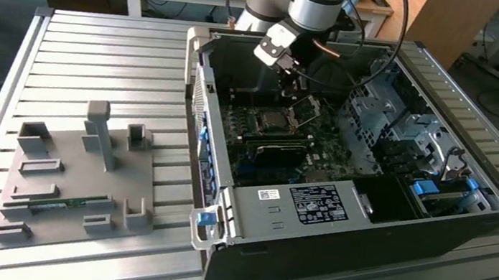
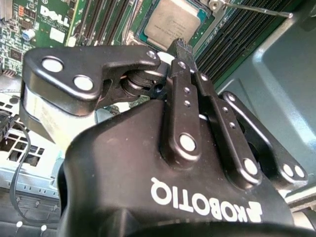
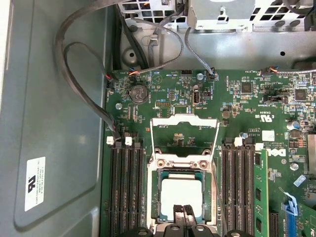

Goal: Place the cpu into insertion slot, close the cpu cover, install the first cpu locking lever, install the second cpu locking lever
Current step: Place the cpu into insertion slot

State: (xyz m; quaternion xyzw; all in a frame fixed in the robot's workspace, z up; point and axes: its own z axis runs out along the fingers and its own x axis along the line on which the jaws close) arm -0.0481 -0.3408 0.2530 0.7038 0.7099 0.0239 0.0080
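Hand (image 3: 183,213): fingers pressed together, holding nothing, tips at the near edge of the cpu (image 3: 181,194). Cpu lies flat in the insertion slot (image 3: 156,197). Cpu cover (image 3: 185,119) stands open beyond. Arm (image 1: 318,1) points steeply down into computer case (image 1: 310,264) on slatted surface (image 1: 96,55).

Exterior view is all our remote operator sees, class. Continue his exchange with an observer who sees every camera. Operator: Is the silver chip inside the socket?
Observer: Yes. In the first wrist view the flat square silver-grey cpu lies inside the dark metal-rimmed insertion slot.
Operator: And the cover?
Observer: The shiny square metal cpu cover lies open, off the chip; green circuit board shows through its window.
Operator: The gripper?
Observer: The black gripper is shut, over one edge of the cpu; contact I cannot tell.
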